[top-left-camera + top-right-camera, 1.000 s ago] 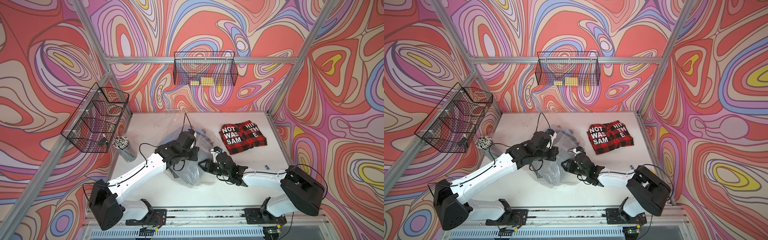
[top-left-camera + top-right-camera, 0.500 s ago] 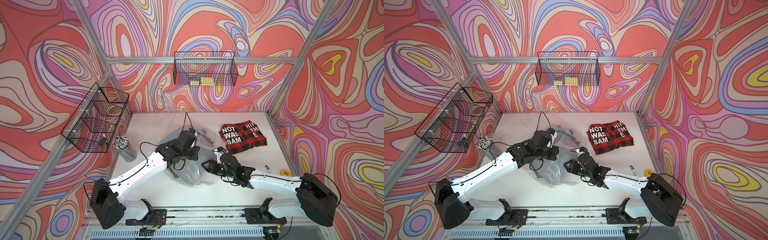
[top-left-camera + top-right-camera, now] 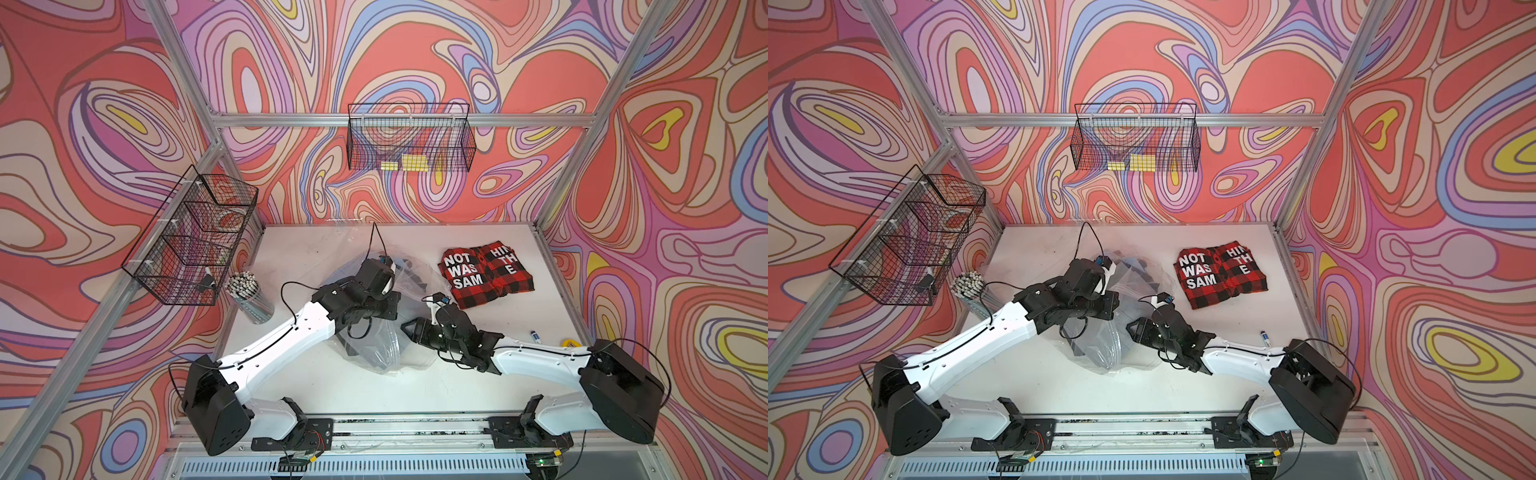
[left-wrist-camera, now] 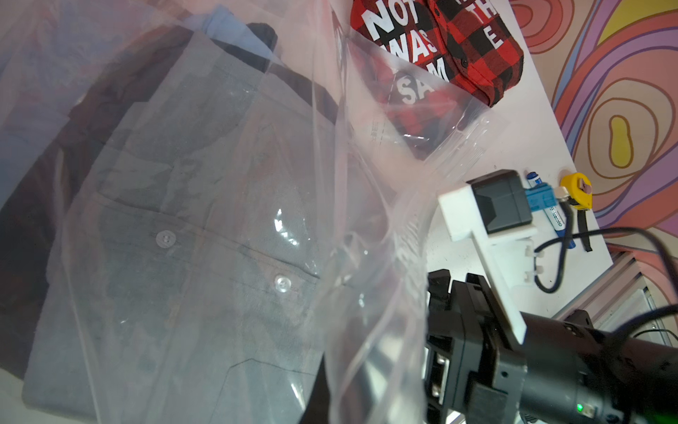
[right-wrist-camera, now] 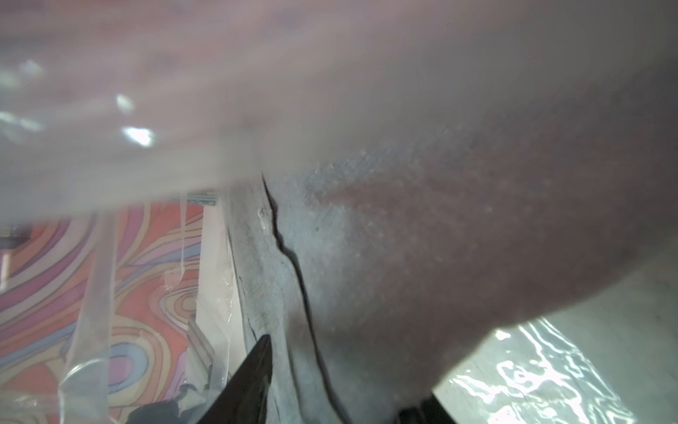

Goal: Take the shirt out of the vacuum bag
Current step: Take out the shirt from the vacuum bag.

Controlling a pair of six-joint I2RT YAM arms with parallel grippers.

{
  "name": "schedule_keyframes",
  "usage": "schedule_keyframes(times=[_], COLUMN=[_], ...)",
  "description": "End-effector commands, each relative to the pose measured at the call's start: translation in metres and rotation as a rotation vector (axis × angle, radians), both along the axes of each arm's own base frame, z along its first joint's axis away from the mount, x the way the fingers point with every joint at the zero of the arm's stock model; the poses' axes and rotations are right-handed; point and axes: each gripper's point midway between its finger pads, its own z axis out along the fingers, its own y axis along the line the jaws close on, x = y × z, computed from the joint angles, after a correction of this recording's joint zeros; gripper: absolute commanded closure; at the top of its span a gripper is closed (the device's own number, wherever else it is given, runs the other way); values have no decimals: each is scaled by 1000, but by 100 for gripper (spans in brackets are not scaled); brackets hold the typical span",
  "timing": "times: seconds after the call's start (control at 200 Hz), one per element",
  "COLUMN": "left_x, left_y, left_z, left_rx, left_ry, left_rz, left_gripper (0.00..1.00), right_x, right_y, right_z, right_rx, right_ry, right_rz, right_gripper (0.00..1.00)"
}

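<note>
The vacuum bag [image 3: 384, 357] is lying crumpled in the middle of the bench [image 3: 436, 395], with bare white surface running open toward the front rail and toward the right edge. A cup of white sticks [image 3: 249, 293] is crowding the left edge. A red plaid shirt [image 3: 486, 272] is sitting near the far right, close beside the bag's far corner. A marker [image 3: 536, 336] and a small yellow object [image 3: 570, 343] are resting close to the right edge, just beyond the right arm. A back wire basket [image 3: 409, 143] and a side wire basket [image 3: 195, 245] are hanging on the walls above bench level.

The bag is showing as clear, glossy plastic, heaped in folds and throwing glints. Inside it the grey shirt [image 4: 205, 227] is lying folded, its placket and two pale buttons facing the left wrist camera.

The left pincer [image 3: 390, 309] is hovering over the bag's far half with its jaws closed; whether plastic is being pinched between them is not showing. The right pincer [image 3: 409, 328] is reaching into the bag's right side. In the right wrist view its dark fingers [image 5: 253, 378] are standing either side of a thick fold of grey cloth, closing on it. Plastic pressed near the lens is blurring most of that view, and the arms are hiding the bag's mouth in both top views.
</note>
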Motion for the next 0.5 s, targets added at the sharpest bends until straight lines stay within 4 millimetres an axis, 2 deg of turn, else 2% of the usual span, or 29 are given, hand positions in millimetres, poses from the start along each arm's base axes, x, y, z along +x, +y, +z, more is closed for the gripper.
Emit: schedule_keyframes(times=[0.0,0.14,0.361,0.496], left_x=[1,1,-1,-3], left_y=[1,3,3,4], left_z=[4,6,3,1], left_rx=[-1,-2,-16,-17], left_ry=[-4,-13,-6,-1], left_rz=[3,9,10,9], left_gripper=[100,100,100,100], right_x=[15,22,35,38], right_y=[19,31,32,42], right_z=[9,2,17,18], right_rx=[70,129,237,288], right_ry=[-25,-22,-130,-146], right_rz=[-10,-17,-79,-62], right_gripper=[52,53,52,65])
